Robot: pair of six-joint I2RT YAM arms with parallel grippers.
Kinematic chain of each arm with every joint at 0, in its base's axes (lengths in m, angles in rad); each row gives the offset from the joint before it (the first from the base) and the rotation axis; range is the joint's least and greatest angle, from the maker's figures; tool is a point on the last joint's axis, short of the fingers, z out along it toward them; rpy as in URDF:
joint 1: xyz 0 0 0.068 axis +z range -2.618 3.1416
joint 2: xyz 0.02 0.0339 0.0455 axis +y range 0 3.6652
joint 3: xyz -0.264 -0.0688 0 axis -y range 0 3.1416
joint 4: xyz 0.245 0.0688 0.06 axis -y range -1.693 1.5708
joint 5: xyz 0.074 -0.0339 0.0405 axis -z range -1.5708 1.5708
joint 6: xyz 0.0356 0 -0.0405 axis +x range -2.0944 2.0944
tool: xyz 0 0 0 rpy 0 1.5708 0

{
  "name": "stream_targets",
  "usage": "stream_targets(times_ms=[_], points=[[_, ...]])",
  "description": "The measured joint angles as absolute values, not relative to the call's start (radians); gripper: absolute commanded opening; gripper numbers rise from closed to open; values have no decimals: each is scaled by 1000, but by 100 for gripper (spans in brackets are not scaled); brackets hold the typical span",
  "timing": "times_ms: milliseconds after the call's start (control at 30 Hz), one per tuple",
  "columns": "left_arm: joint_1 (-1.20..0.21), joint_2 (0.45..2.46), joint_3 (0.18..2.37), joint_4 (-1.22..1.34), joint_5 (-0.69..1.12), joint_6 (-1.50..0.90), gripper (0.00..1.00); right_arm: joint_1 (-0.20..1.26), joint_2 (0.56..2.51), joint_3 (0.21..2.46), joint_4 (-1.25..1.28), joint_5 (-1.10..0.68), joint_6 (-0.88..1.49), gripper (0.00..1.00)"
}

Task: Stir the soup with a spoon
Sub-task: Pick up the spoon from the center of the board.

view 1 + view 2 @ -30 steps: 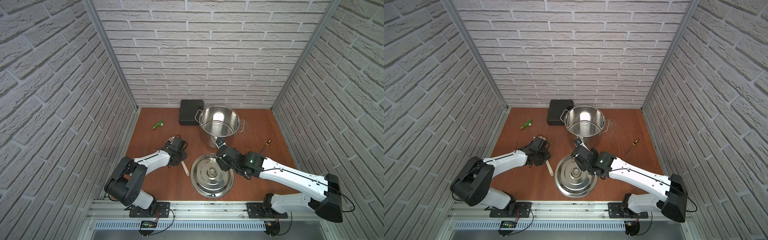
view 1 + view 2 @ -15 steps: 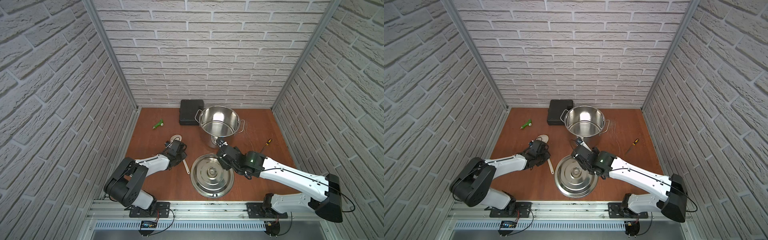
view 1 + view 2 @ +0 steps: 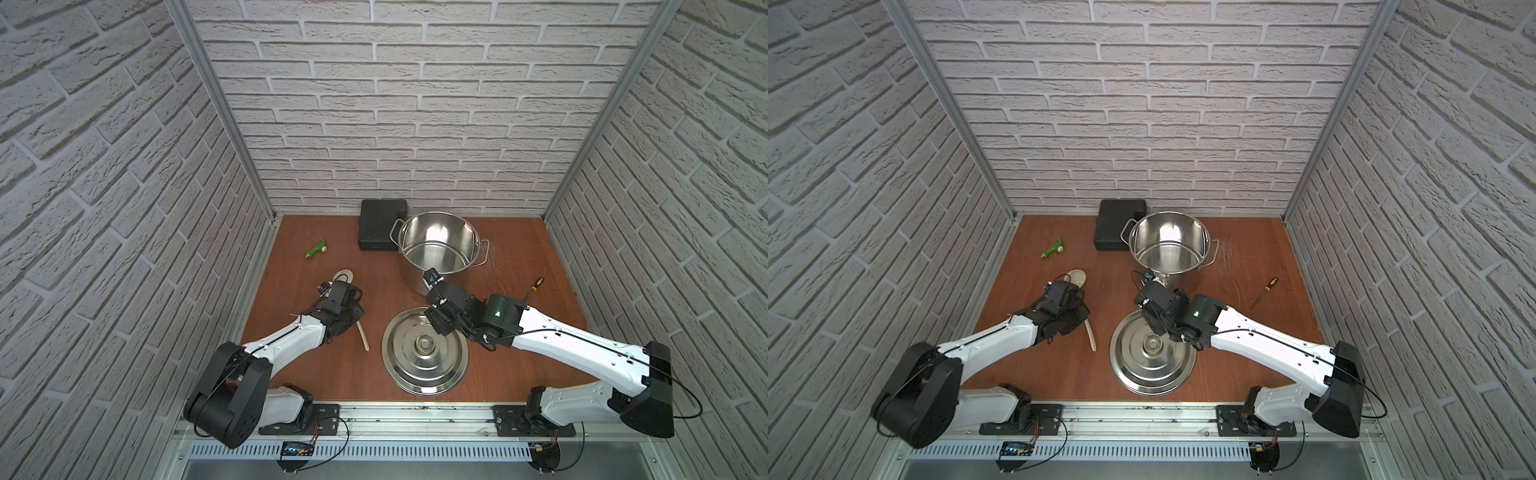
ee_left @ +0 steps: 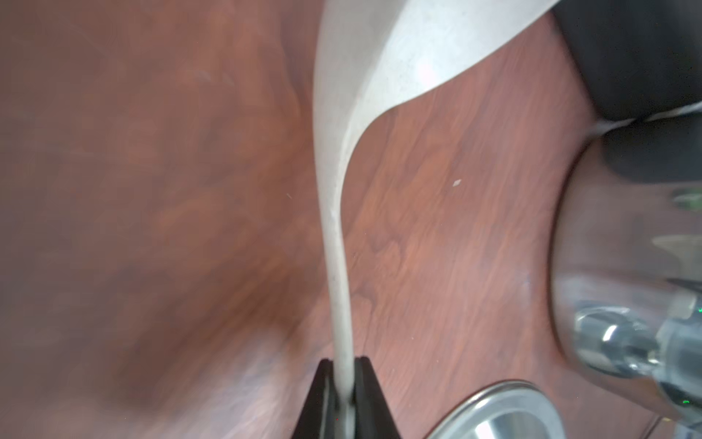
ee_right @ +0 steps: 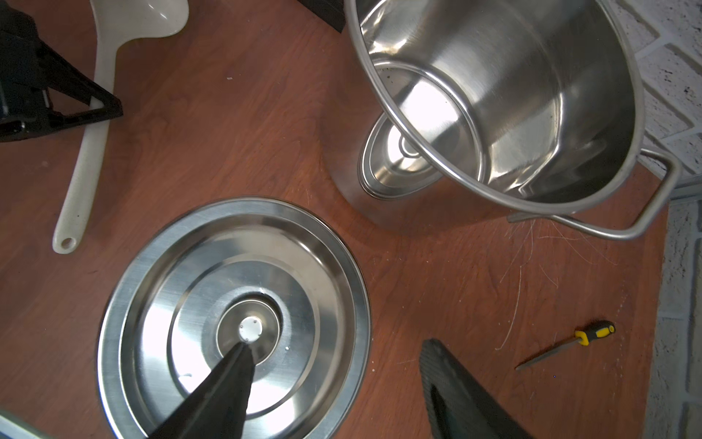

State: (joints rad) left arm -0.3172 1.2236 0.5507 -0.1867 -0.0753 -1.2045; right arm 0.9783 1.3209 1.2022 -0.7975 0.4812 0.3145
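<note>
My left hand is clamped on the slim handle of the cream ladle, jaws pressed tight against it. The ladle lies low on the brown surface, just beside the steel lid, with its bowl toward the back wall. My right hand hangs spread above that lid. The open steel pot stands behind, apart from the ladle.
</note>
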Motion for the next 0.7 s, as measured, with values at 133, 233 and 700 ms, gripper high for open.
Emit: stream_targets(times_ms=[133,233,700], points=[[-207,1046,569,-252,-54,-1165,0,978,1329,1277,-773,404,298,78],[-114,989,645,-266,17,-1131,0,962,1365,1372,-748,310,305,80],[-30,1223,1045,165,430,-1251,0,623,1435,1377,-167,-366,780,85]])
